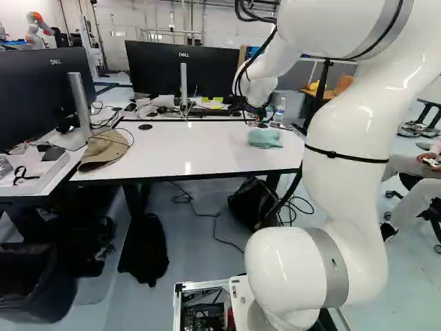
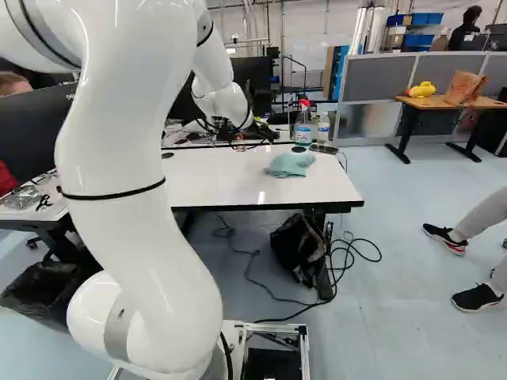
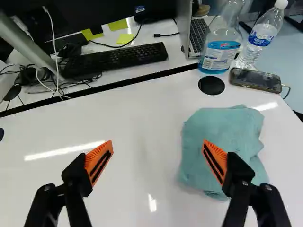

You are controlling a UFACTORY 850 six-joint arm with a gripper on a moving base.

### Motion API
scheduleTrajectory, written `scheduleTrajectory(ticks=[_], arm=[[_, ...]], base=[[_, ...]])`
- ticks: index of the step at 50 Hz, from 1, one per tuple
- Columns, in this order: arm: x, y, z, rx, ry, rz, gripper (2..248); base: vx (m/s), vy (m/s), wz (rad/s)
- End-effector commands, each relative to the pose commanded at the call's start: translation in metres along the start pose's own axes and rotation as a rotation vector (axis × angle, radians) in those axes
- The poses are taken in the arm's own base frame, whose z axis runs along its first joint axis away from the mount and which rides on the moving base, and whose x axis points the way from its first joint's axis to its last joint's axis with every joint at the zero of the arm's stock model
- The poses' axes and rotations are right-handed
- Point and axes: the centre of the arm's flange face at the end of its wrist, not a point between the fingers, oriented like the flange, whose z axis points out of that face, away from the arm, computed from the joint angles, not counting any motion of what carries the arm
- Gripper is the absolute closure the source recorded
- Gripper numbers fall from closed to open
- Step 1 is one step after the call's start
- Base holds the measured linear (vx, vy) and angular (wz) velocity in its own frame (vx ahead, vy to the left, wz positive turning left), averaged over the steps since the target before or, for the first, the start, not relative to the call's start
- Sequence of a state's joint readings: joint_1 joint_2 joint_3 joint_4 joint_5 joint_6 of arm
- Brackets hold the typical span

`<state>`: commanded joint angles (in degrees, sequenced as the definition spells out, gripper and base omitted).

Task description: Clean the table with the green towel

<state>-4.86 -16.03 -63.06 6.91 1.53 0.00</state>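
Observation:
Beyond the arm in the left base view, my gripper (image 1: 258, 112) hangs over the far part of the white table (image 1: 186, 155). The green towel (image 1: 264, 138) lies crumpled on the tabletop toward its right end, also visible as a pale teal heap (image 2: 290, 165) in the right base view. Seen from the wrist, the gripper (image 3: 157, 144) is open, its orange-padded fingers wide apart with tabletop and the towel's left edge between them. One finger overlaps the towel (image 3: 229, 135) in that view; whether they touch I cannot tell. The towel extends outward past that finger.
Behind the towel are a phone (image 3: 255, 80), a spray bottle (image 3: 220, 47), a water bottle (image 3: 262, 33) and a round black disc (image 3: 211, 85). A keyboard (image 3: 118, 57) and monitors stand farther back. A brown cap (image 1: 105, 148) lies at the table's other end. Another robot (image 1: 38, 27) is distant.

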Motion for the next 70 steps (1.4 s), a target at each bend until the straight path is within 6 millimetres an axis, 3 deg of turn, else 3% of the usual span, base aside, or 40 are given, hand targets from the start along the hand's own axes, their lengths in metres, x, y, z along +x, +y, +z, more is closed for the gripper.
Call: scheduleTrajectory(ticks=[45, 70], arm=[[-0.035, -0.065, -0.033, 0.091, -0.024, -0.083, 3], [-0.067, -0.076, -0.069, 0.119, -0.038, -0.111, 3]], base=[[0.000, 0.000, 0.000], [0.000, 0.000, 0.000]])
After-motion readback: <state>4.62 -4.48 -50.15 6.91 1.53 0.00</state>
